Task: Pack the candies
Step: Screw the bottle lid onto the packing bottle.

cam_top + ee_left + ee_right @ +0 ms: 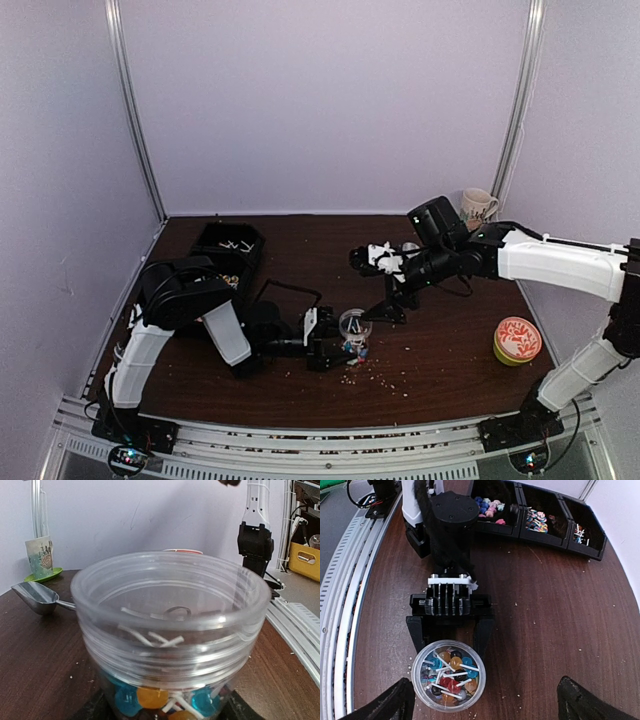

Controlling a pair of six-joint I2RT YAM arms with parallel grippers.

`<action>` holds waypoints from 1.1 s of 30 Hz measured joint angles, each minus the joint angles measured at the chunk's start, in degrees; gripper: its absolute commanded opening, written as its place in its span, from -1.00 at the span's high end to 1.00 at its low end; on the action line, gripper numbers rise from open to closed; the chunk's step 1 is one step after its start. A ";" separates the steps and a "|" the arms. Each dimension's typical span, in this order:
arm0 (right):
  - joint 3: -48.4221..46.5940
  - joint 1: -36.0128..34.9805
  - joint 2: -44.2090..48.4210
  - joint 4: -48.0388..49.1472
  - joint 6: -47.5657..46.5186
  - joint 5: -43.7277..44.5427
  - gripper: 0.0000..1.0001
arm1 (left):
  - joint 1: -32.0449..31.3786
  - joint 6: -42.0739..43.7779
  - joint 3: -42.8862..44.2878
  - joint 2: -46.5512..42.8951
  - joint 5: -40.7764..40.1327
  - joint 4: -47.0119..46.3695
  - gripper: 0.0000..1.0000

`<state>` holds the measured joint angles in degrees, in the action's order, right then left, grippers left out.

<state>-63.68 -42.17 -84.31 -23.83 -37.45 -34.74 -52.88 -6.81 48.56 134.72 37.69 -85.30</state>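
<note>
A clear open jar (353,328) stands on the table. It holds candies (451,672): blue, orange, red and dark sweets on white sticks. My left gripper (335,345) is shut on the jar near its base. In the left wrist view the jar (170,630) fills the frame, with my left gripper (165,714) around its bottom. My right gripper (378,280) hovers above the jar, open wide and empty. In the right wrist view the right gripper (490,704) looks down on the jar (422,690). More candies (537,520) lie in black bins.
Black bins (228,250) stand at the back left. A metal scoop (35,597) lies on the table beyond the jar. A mug (478,207) stands at the back right. A green-rimmed round lid (517,340) lies on the right. Pale crumbs (378,376) lie in front of the jar.
</note>
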 measured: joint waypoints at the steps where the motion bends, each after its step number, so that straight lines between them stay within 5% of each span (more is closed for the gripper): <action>1: -0.59 -0.11 -0.81 -0.63 -0.48 -0.24 -0.99 | 0.02 -0.02 0.00 0.00 0.13 0.00 0.09; 13: -2.49 -1.62 -3.91 -8.46 -4.28 -4.31 -0.94 | 0.07 -0.48 0.81 0.46 1.53 0.17 0.09; 33: -2.27 -2.60 -6.43 -6.34 -1.29 -2.86 -0.86 | 0.07 -0.70 1.38 0.72 2.01 0.44 0.09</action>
<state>-65.95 -44.77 -90.74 -30.17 -38.74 -37.60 -52.82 -7.51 49.93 135.44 39.70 -84.86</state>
